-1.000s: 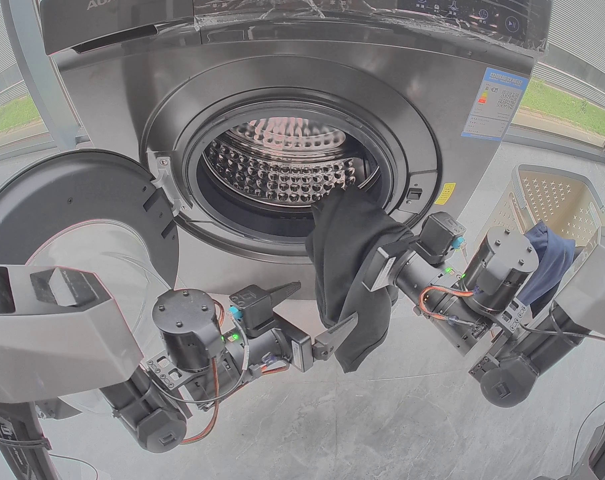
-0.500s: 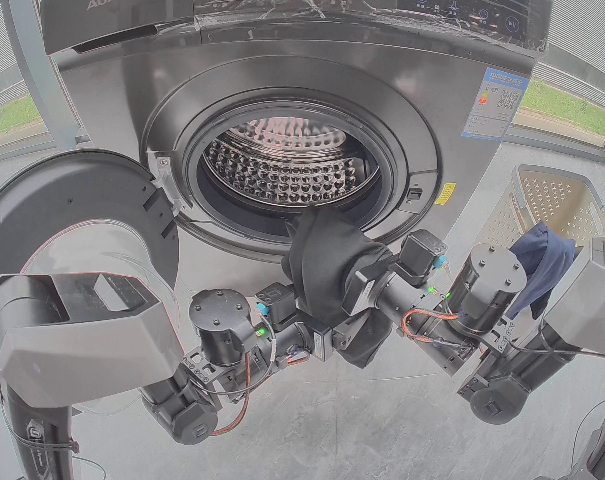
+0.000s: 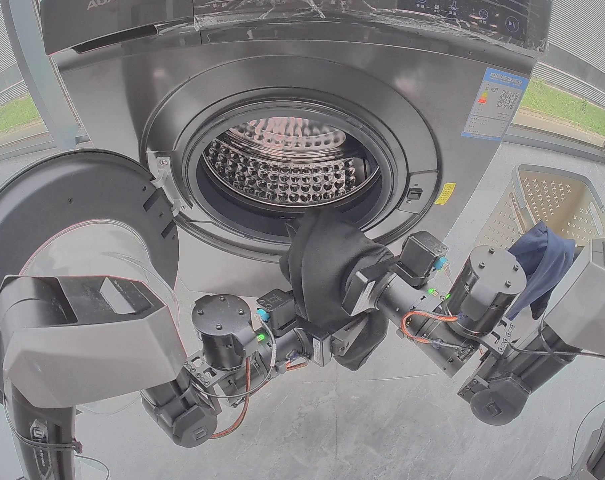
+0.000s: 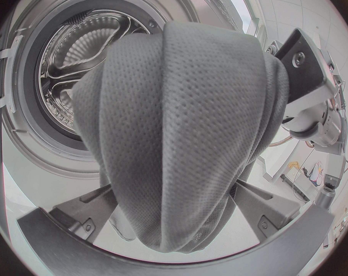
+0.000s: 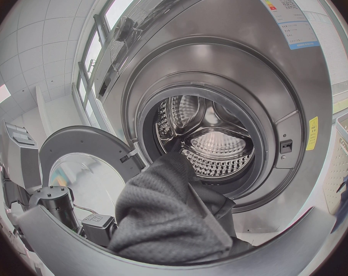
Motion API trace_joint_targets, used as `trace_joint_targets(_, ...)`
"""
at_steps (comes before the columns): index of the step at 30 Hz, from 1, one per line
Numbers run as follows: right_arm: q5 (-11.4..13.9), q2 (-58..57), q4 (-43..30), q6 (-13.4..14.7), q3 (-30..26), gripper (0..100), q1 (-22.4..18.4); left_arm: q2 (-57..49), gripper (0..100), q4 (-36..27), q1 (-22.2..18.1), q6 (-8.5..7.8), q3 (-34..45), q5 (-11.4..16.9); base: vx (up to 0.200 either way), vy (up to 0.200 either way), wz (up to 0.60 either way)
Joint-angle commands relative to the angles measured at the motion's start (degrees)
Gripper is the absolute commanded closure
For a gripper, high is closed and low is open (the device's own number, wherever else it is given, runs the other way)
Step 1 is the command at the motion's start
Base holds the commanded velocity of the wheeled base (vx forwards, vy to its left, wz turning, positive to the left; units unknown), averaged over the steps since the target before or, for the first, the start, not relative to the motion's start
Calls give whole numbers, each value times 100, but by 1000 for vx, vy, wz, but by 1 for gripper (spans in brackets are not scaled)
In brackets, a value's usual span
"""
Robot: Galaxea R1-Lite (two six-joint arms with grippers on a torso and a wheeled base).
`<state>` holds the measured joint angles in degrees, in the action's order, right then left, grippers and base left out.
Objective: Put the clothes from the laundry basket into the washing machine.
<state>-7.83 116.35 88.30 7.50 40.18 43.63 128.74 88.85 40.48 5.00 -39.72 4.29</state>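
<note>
Spread left claw [image 4: 174, 190] flanks the hanging dark garment [image 4: 174, 127]

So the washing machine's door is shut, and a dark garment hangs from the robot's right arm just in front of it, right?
Not quite. The door is open, swung out to the robot's left, leaving the drum exposed, as the head view shows. The rest stands: the dark garment hangs from the right gripper just in front of the washing machine.
</note>
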Motion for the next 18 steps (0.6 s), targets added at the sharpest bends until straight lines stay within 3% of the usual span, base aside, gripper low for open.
trace_joint_targets(1,0,11,3,-3,34,100,-83,-192,0,10,-6,1,236,2,0,0,0)
trace_joint_targets(12,0,20,-32,6,148,100,-426,-1018,0,1,109,-8,1335,46,0,0,0)
trace_joint_targets(18,-26,46,-41,6,192,100,-399,-1097,0,1,232,1,1449,46,0,0,0)
